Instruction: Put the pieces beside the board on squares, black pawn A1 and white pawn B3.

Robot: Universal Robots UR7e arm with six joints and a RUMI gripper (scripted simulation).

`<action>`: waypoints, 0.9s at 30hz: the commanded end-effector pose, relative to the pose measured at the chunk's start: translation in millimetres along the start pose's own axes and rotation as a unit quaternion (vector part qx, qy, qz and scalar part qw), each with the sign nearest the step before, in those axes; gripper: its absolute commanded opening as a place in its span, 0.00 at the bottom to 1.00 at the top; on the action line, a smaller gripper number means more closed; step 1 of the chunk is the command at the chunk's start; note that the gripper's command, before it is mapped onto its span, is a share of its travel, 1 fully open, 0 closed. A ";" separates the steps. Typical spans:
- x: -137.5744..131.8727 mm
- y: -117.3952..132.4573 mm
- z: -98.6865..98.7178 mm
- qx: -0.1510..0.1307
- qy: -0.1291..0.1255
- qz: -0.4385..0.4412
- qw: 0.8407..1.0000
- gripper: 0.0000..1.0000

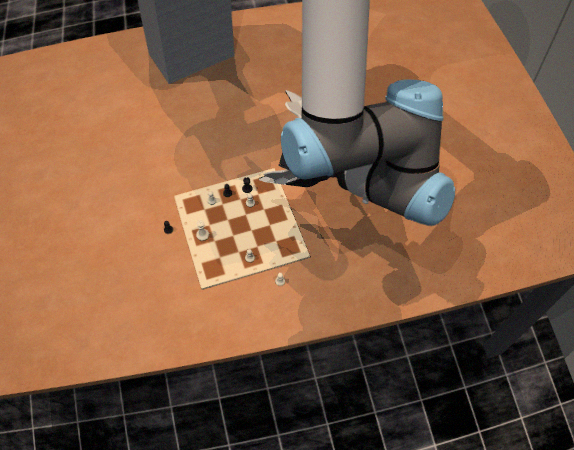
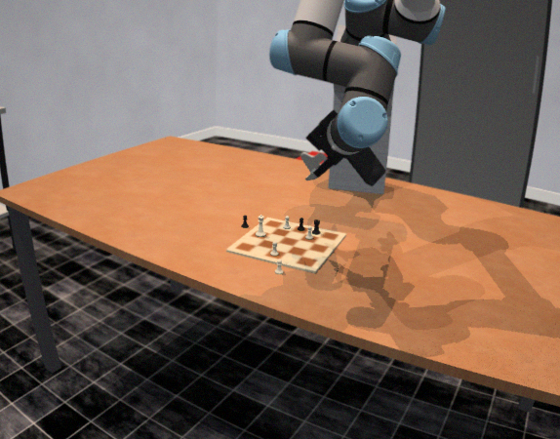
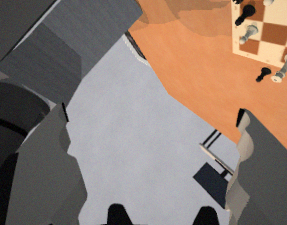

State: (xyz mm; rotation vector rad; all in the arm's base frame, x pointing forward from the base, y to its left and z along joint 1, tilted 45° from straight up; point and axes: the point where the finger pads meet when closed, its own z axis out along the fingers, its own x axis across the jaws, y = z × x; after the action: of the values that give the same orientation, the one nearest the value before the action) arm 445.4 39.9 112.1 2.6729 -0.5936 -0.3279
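Observation:
The chessboard (image 1: 239,225) (image 2: 319,248) (image 3: 274,32) lies on the orange table. The black pawn (image 1: 168,227) (image 2: 244,221) (image 3: 263,75) stands upright on the table just off the board's left edge. The white pawn (image 1: 280,279) (image 2: 279,266) stands upright on the table just off the board's near edge. Several other pieces stand on the board, among them a tall white piece (image 1: 201,231) (image 2: 260,225) and two black pieces (image 1: 227,190) (image 1: 246,185) in the far rows. My gripper (image 2: 313,167) (image 3: 151,106) is open and empty. It hangs high above the table beyond the board's far right corner, tilted sideways.
The arm's grey pedestal (image 1: 187,20) (image 2: 353,181) stands on the table behind the board. A tall grey cabinet (image 2: 475,93) stands at the back right. The arm's elbow and wrist joints (image 1: 387,150) hang over the table right of the board.

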 end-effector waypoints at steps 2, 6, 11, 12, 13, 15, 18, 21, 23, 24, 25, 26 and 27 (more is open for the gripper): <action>-1.2 -10.4 4.8 -0.059 -0.004 -0.144 0.988 1.00; -1.3 -16.2 6.5 -0.084 -0.008 -0.206 0.975 1.00; -1.1 -22.1 7.9 -0.109 -0.014 -0.265 0.958 1.00; -1.0 -25.1 8.5 -0.119 -0.016 -0.288 0.950 1.00; -1.0 -25.1 8.5 -0.121 -0.017 -0.294 0.948 1.00; -0.8 -28.1 8.9 -0.133 -0.020 -0.322 0.937 1.00; -0.3 -34.4 9.6 -0.155 -0.028 -0.373 0.914 1.00; 0.0 -37.6 9.8 -0.167 -0.032 -0.401 0.900 1.00; 0.4 -40.9 10.0 -0.178 -0.037 -0.426 0.886 1.00; 0.8 -44.2 10.0 -0.189 -0.042 -0.451 0.872 1.00; 0.8 -44.2 10.0 -0.189 -0.042 -0.451 0.872 1.00; 0.8 -44.2 10.0 -0.189 -0.042 -0.451 0.872 1.00; 1.2 -47.6 10.0 -0.199 -0.047 -0.474 0.856 1.00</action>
State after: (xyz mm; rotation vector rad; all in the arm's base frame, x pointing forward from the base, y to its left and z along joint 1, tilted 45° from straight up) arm 456.4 70.6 85.6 2.4364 0.5291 -0.6612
